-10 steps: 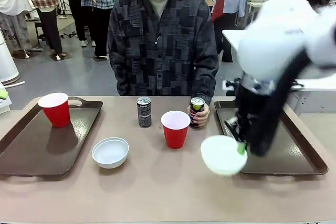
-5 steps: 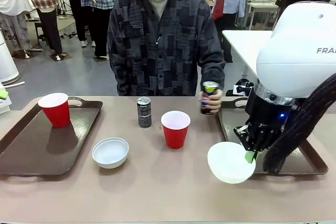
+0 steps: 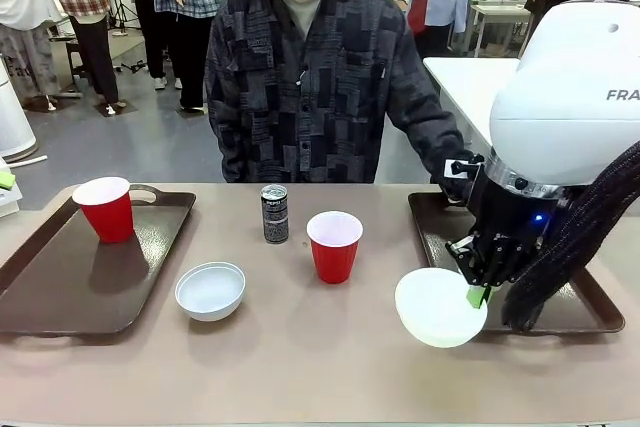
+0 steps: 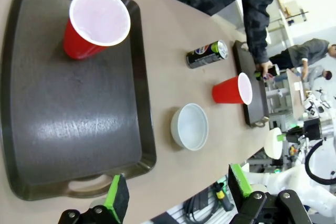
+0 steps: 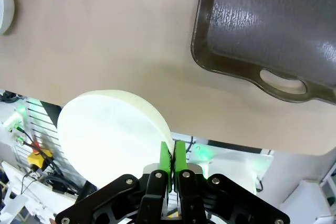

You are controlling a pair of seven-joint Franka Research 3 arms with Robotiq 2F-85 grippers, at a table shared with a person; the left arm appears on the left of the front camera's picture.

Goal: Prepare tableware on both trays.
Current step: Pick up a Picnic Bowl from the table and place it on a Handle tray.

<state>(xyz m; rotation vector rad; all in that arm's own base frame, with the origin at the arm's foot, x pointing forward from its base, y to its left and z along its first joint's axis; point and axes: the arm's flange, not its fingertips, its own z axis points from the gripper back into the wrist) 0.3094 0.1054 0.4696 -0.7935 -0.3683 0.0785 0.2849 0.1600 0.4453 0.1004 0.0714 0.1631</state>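
Worktop (image 3: 300, 367): R tray (image 3: 436, 219) just behind R claw (image 3: 476, 296); L tray (image 4: 68, 114) ahead of L claw (image 4: 178, 192), red cup (image 3: 105, 209) on it. White bowl (image 3: 438, 307) pinched by rim in R claw, tilted; 2nd bowl (image 3: 210, 290), other cup (image 3: 334, 246), Pepsi can (image 3: 274, 213) to R claw's left. L claw wide, empty. Person's hand (image 4: 264, 70) at R tray's far end, poss holding sth
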